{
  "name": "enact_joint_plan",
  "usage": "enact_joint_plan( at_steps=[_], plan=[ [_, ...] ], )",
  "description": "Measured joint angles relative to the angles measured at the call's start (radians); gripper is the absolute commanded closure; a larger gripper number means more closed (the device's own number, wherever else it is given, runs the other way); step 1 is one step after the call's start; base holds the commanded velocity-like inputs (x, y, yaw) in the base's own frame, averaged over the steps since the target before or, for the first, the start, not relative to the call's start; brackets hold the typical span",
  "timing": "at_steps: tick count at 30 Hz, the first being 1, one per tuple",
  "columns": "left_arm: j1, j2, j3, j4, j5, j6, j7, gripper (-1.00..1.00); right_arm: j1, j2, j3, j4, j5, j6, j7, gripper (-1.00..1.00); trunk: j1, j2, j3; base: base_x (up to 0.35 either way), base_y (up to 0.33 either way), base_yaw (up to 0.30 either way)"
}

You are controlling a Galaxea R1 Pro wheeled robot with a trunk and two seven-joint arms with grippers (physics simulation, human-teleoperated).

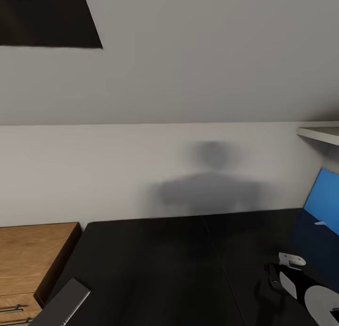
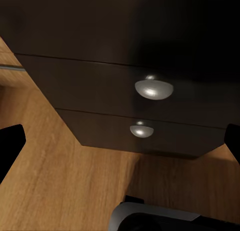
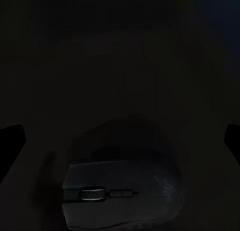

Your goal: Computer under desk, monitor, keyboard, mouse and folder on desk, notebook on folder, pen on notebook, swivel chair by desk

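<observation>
mouse point(image 3: 122, 191) dim, cut off | on desk point(image 1: 165, 269) | R pincer point(image 3: 120, 141) tips apart

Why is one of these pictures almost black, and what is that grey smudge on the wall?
Right wrist view: very dim, a dark computer mouse barely showing on the black desk top. Head view: the soft, blurry grey patch on the white wall looks like the robot's own shadow. Left wrist view: brighter, with glints on the round silver drawer knobs.

- Dark mouse point(image 3: 120, 193) sits on black desk top point(image 3: 110, 66) below my right gripper point(image 3: 120, 141).
- My fingertips point(image 3: 11, 141) spread wide, clear of the mouse.
</observation>
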Motion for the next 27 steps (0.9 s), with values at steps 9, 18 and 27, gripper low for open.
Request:
enact_joint_plan(
  at_steps=[9,18,27],
  plan=[
    [0.000,0.000,0.000,0.000,0.000,-0.001,0.000,-1.00,0.000,0.000,0.000,0.009,0.001,-0.008,0.015,-1.00,0.008,-0.014,-0.006,0.000,0.000,0.000],
    [0.000,0.000,0.000,0.000,0.000,-0.001,0.000,-1.00,0.001,0.000,0.000,0.011,0.001,-0.010,0.016,-1.00,0.008,-0.014,-0.006,0.000,0.000,0.000],
    [0.000,0.000,0.000,0.000,0.000,-0.001,0.000,-1.00,0.003,0.000,0.000,0.021,0.001,-0.042,0.016,-1.00,0.008,-0.014,-0.006,0.000,0.000,0.000]
  ],
)
